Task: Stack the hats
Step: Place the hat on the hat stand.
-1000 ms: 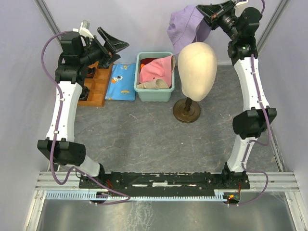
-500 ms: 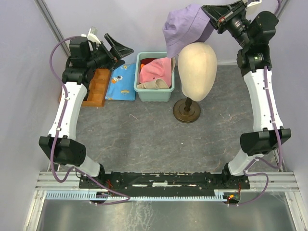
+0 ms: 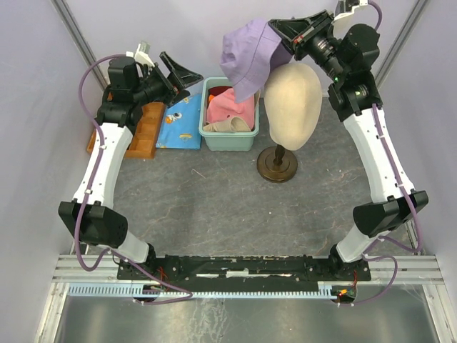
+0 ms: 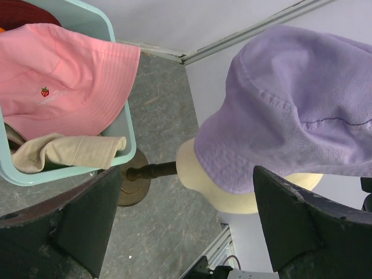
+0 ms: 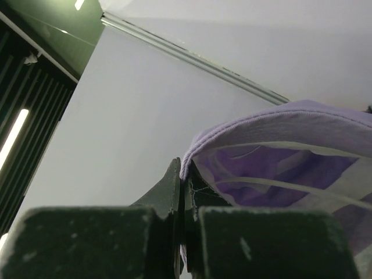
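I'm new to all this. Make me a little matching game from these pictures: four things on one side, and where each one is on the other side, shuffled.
Things:
1. lavender hat
2. pink hat
3. blue patterned cloth
4. mannequin head

Places:
A. flat on the table, left of the teal bin
B. upright on a dark stand
C. up in the air, pinched by the right gripper
D. inside the teal bin

Pairs: 1-C, 2-D, 3-A, 4-B
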You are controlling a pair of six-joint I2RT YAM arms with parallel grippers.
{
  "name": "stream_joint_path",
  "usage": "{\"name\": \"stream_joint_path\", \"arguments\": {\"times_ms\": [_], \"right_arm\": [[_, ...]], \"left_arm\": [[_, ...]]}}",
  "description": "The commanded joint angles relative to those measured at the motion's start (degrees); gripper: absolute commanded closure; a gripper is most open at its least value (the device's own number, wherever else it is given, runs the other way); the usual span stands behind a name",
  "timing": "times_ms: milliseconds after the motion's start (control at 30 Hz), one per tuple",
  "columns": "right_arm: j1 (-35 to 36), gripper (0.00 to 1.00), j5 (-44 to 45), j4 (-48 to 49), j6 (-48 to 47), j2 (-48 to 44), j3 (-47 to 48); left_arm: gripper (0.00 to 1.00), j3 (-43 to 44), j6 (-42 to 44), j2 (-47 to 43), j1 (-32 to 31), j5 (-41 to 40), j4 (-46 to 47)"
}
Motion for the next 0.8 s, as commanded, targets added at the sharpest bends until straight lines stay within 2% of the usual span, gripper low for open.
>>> {"name": "stream_joint_path", "arguments": {"times_ms": [0, 267, 533, 767], "right_arm": [[-0.1, 1.00, 3.8, -0.9, -3.2, -3.7, -0.9], [-1.6, 1.00, 1.2, -8.7, -10.9, -5.9, 1.7], [-6.9, 1.00, -1.4, -14.1, -14.5, -12.5, -2.6], [-9.1, 1.00, -2.7, -17.4, -16.3, -19.5, -11.6]], "left_arm": [[0.01, -0.6, 1.2, -3.6, -0.2, -0.2, 2.8], [0.01, -0.9, 1.2, -3.9, -0.2, 0.0, 2.8], [0.01, -2.2, 1.2, -4.3, -0.9, -0.2, 2.9], [0.01, -6.4, 0.6, -4.7, -4.7, -1.3, 5.7]]}}
